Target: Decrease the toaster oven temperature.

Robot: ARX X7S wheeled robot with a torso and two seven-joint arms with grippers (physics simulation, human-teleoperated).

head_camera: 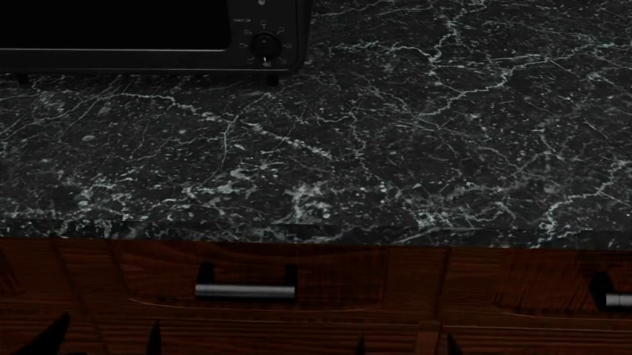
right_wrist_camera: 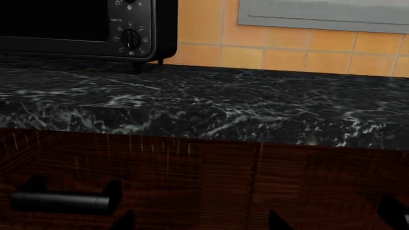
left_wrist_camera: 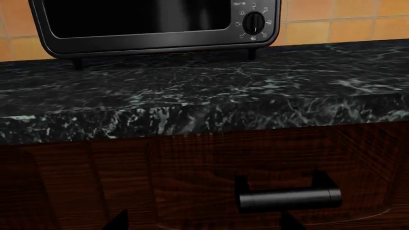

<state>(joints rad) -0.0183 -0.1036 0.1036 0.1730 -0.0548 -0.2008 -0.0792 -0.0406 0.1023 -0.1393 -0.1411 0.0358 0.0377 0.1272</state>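
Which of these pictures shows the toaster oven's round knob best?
The left wrist view: the knob appears largest there, with the white markings around it visible. The right wrist view shows it smaller, plus part of another knob above. The head view shows it tiny.

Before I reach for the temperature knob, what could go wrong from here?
Both grippers sit low by the drawer fronts, so a straight reach may catch the countertop edge. The toaster oven is cropped in every view; only the bottom knob shows fully, so you could turn the wrong one. The drawer handle may snag the left arm.
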